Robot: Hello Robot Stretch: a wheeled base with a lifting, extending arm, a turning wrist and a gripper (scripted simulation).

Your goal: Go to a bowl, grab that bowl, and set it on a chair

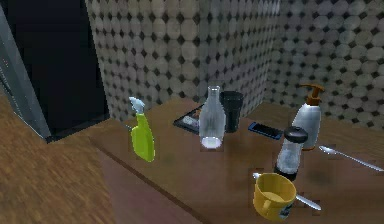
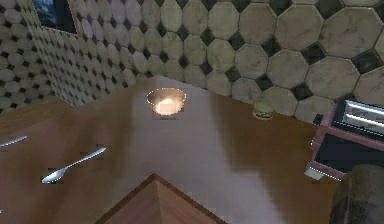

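Utensil [image 2: 10,142] cut off at edge; small round object [image 2: 263,110] unidentifiable.

Bowl [image 2: 166,100] on table [image 2: 215,150], spoon [image 2: 72,166] nr.

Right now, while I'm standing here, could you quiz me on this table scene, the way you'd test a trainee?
1. True or false: the bowl rests on a chair.
2. The spray bottle is: A red, B green, C blue?
3. Which silver utensil lies whole at the arm side view's lower left?
Key: 1 false, it rests on the tabletop; 2 B; 3 a spoon.
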